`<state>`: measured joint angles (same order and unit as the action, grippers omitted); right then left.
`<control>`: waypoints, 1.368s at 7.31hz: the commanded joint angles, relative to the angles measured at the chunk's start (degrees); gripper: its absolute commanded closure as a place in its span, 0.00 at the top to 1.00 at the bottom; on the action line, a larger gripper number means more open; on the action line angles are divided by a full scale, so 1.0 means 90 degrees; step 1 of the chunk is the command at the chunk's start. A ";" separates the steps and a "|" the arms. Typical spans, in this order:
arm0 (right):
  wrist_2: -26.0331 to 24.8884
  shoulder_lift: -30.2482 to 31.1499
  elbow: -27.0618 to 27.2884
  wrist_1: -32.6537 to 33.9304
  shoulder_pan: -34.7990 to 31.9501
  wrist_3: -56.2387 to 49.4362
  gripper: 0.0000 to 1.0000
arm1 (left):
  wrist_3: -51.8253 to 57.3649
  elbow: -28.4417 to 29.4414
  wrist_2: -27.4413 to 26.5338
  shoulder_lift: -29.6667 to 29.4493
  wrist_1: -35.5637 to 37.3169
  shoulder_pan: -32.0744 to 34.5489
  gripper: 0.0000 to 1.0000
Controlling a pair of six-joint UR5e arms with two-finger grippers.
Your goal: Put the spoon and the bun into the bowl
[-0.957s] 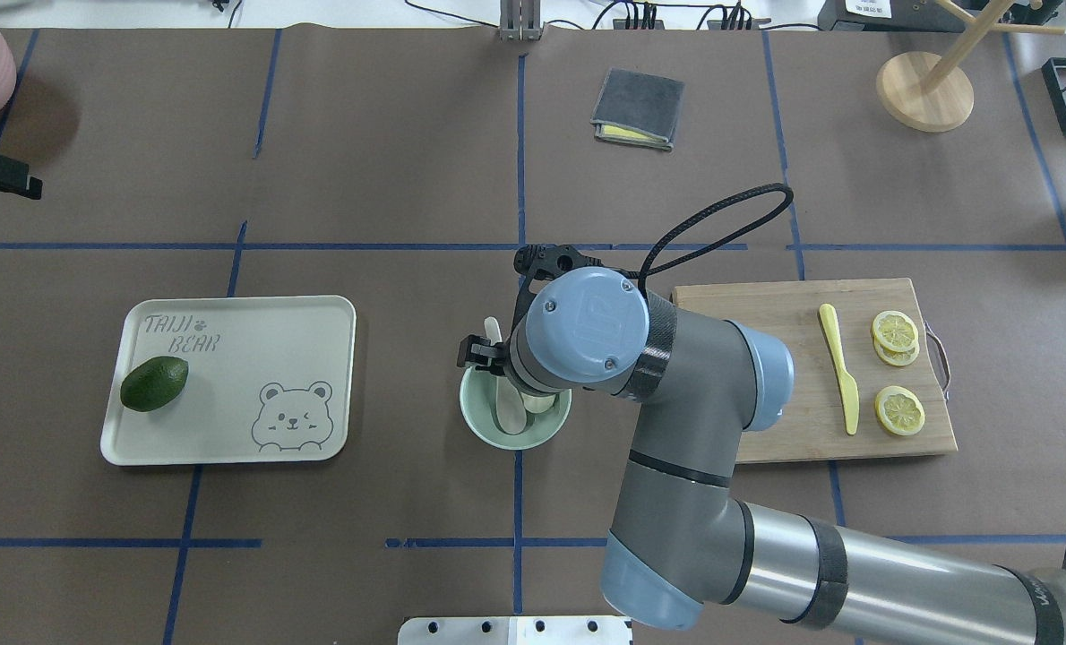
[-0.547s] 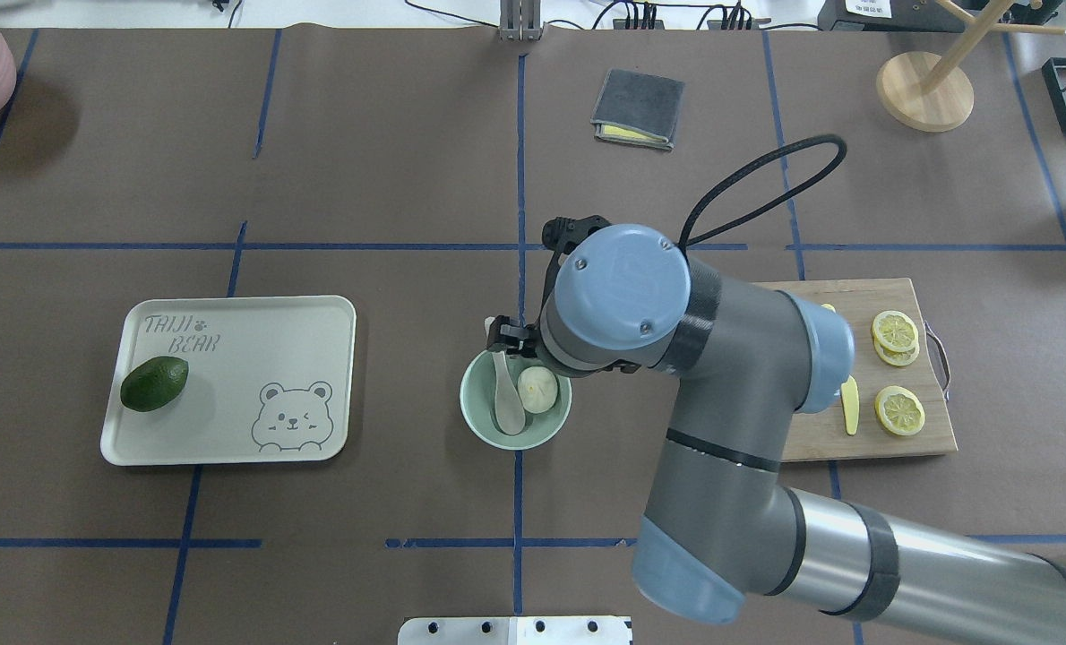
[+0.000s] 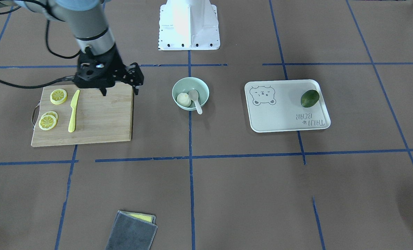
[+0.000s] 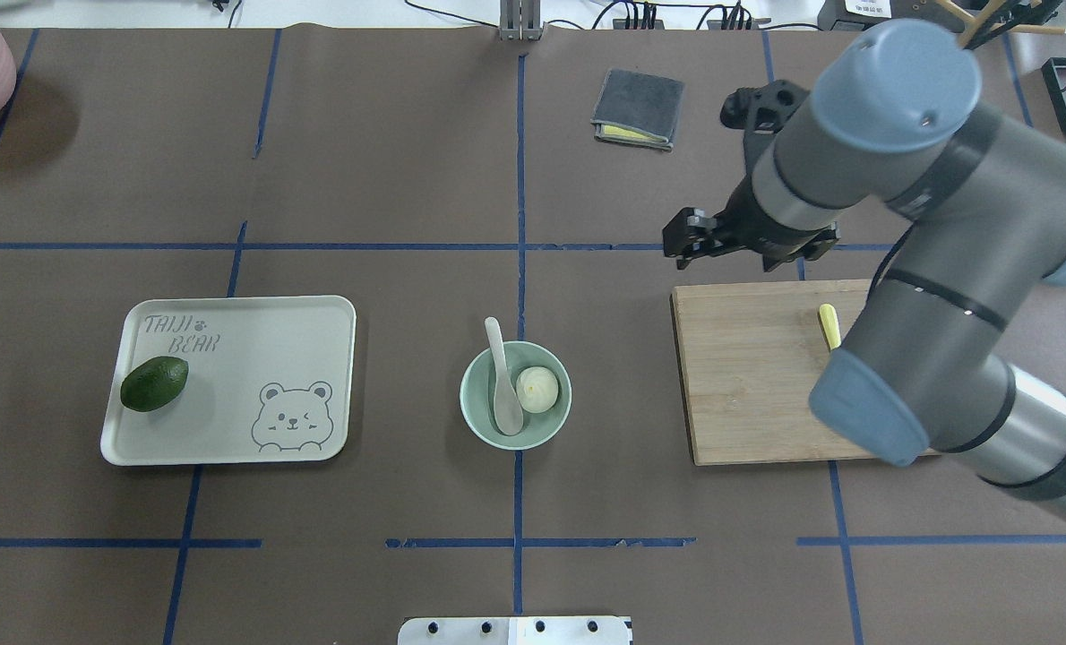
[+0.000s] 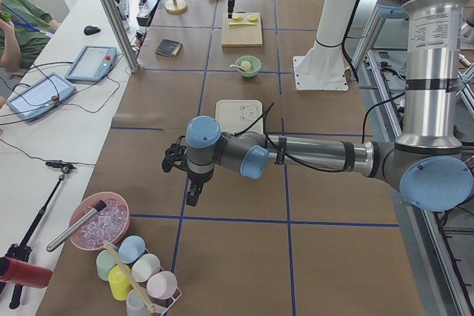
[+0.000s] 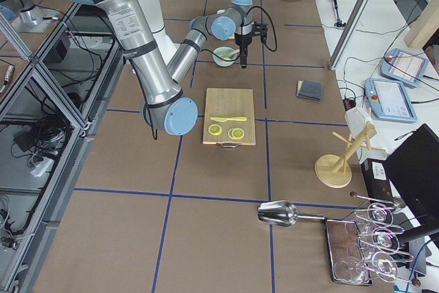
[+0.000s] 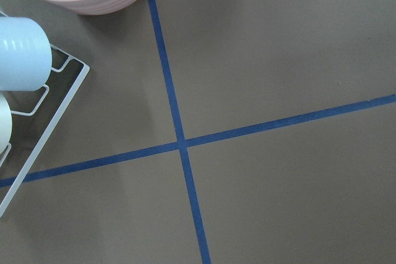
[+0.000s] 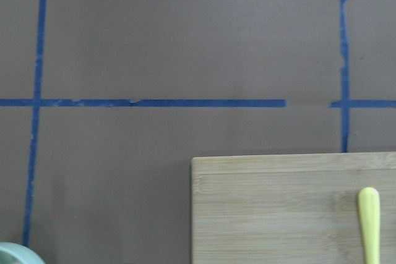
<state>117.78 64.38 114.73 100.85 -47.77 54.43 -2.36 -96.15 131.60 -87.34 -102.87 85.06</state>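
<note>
The mint-green bowl (image 4: 475, 408) (image 3: 202, 89) stands at the table's middle. The white bun (image 4: 537, 389) (image 3: 183, 99) lies inside it. The off-white spoon (image 4: 502, 381) (image 3: 195, 99) has its scoop in the bowl and its handle over the far rim. My right gripper (image 4: 724, 255) (image 3: 120, 91) is open and empty, raised over the far left corner of the cutting board, well to the right of the bowl. My left gripper (image 5: 192, 196) shows only in the exterior left view, far from the bowl; it is open.
The wooden cutting board (image 4: 748, 376) holds a yellow knife (image 3: 74, 111) and lemon slices (image 3: 48, 121). A white bear tray (image 4: 228, 358) with an avocado (image 4: 154, 382) lies left of the bowl. A grey cloth (image 4: 638, 107) and a wooden stand (image 4: 924, 90) are at the back.
My right gripper has left the bowl and moved right and away to the board's far edge. The spoon and bun stay in the bowl.
</note>
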 commanded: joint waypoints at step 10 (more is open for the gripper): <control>0.2069 0.2493 -0.2894 -0.0121 -0.5229 -0.7757 1.00 | 0.0760 0.0049 0.0309 -0.0266 0.1605 0.0520 1.00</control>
<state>136.21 85.26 89.77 100.32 -93.85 -14.75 4.41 -95.75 134.41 -89.76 -88.37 89.73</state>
